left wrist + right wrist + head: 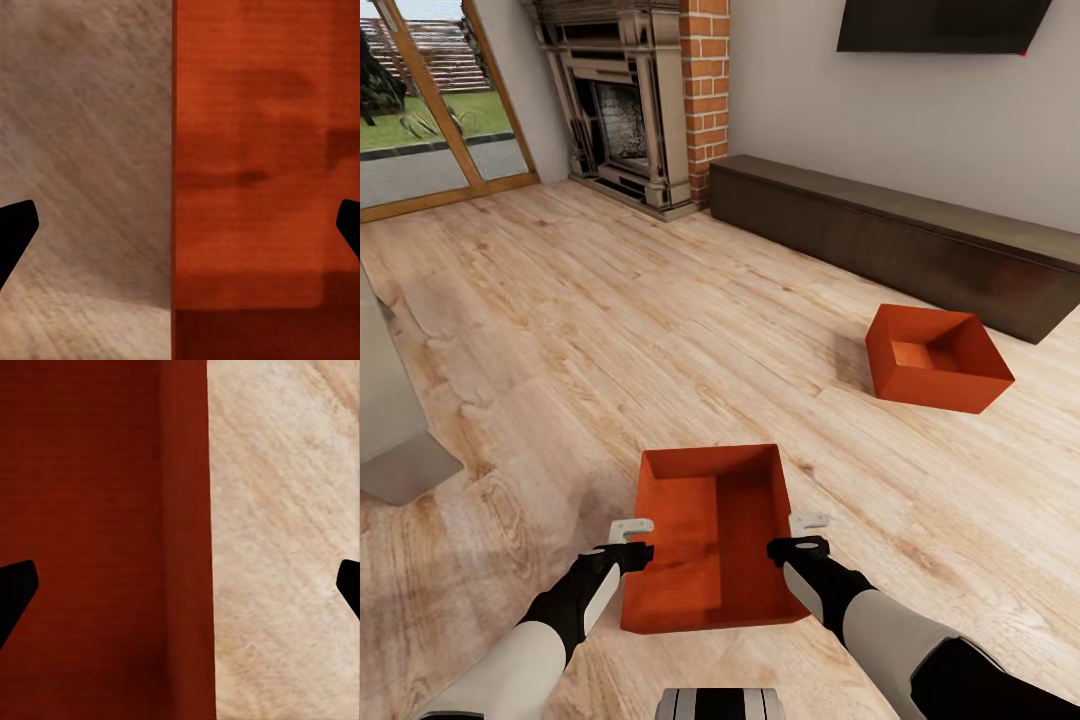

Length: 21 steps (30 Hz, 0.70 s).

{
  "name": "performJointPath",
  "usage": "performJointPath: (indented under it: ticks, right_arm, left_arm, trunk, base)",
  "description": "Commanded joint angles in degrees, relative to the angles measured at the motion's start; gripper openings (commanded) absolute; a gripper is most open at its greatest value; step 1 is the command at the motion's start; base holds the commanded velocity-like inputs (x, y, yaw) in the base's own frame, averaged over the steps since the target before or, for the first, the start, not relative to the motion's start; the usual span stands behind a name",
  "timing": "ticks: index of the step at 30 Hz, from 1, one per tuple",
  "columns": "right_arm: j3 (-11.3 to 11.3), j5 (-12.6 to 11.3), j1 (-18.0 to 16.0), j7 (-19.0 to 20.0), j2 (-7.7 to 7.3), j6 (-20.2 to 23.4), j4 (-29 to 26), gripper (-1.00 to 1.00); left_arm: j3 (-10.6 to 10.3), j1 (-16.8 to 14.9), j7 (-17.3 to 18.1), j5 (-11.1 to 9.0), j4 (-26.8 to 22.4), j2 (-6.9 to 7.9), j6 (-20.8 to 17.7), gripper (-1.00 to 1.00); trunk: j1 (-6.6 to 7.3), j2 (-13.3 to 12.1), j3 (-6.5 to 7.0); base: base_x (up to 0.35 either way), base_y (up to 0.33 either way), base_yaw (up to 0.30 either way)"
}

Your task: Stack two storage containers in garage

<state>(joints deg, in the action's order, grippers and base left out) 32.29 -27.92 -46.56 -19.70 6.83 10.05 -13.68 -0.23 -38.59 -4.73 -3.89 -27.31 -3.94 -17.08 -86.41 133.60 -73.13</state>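
The nearer orange-red, thin-walled, topless rectangular storage container (712, 535) sits on the light wood plank floor (540, 330) just in front of the robot, with the left gripper (626, 545) over its left wall and the right gripper (805, 538) over its right wall. In each wrist view the two dark fingertips stand wide apart with the wall edge running between them, so both claws are spread open and straddle a wall without yet clamping it. The main risk, as I judge it, is an uneven grasp: if one claw closes before the other, or bites only the top of the thin rim, the wide box could tilt, slip out or drag on the planks when lifted. The walls look smooth, so a shallow pinch may not hold. The second identical orange-red container (937, 357) lies farther off to the right, near the long low dark cabinet (890, 235) along the far wall. A brick fireplace (650, 105) stands at the far left-centre, a black wall TV (940, 25) hangs above the cabinet, and a glass door (430, 110) opens at the far left. This is the living room, so the garage carry is all ahead.
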Motion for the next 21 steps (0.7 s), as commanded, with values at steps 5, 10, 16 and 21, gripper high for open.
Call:
performJointPath:
  ticks: [5, 10, 16, 21]
  right_arm:
    - [0.3, -0.4, 0.0, 0.0, -0.18, 0.5, -0.1, 1.00]
    - [0.3, -0.4, 0.0, 0.2, -0.31, 0.6, -0.1, 1.00]
    - [0.2, -0.4, 0.0, 0.3, -0.29, 0.4, -0.2, 1.00]
    - [0.3, -0.4, 0.0, 0.3, -0.43, 0.4, -0.1, 1.00]
  left_arm:
    - [0.0, 0.0, -0.2, -0.4, -0.1, -0.01, -0.3, 1.00]
    - [-0.1, 0.0, -0.3, -0.4, -0.1, -0.01, -0.3, 1.00]
    - [-0.1, 0.0, -0.3, -0.4, -0.1, -0.01, -0.3, 1.00]
    - [-0.1, 0.0, -0.3, -0.4, -0.1, -0.01, -0.3, 1.00]
  trunk:
    - [0.01, 0.0, -0.04]
    - [0.01, 0.0, -0.04]
    - [0.01, 0.0, -0.04]
    - [0.01, 0.0, -0.04]
  base:
    - [0.000, 0.000, 0.039]
    - [0.000, 0.000, 0.220]
    - [0.000, 0.000, 0.035]
    - [0.000, 0.000, 0.003]
